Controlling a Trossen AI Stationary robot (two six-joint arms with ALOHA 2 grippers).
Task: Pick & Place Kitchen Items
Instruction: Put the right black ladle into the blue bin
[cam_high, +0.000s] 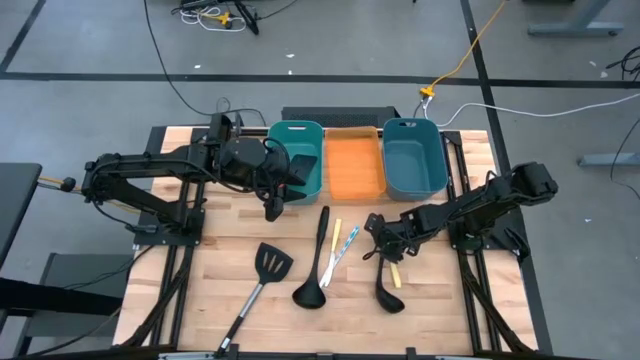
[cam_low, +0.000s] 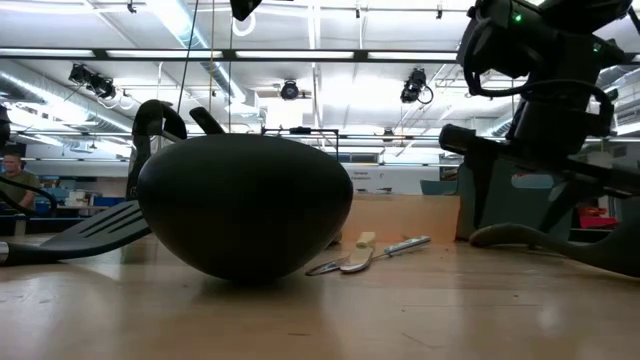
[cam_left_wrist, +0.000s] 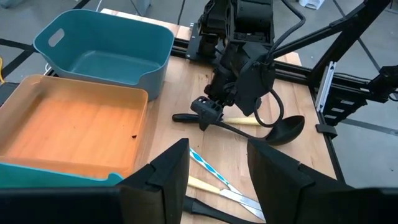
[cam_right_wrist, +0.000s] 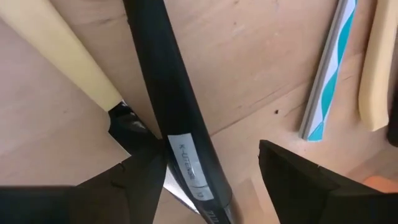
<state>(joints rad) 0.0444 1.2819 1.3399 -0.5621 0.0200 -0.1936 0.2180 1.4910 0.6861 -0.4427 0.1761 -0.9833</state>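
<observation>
Jaws spread, the right gripper (cam_high: 378, 243) straddles a ladle handle (cam_high: 381, 262).

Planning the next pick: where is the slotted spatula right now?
In the high view, the slotted spatula lies on the table's front left, left of the middle ladle, with neither hand near it.

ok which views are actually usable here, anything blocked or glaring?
Low view: a ladle bowl close to the lens blocks much of the table, ceiling lights glare behind. Right wrist view: the ladle handle fills the frame, very close. High view: even light, unobstructed.
</observation>
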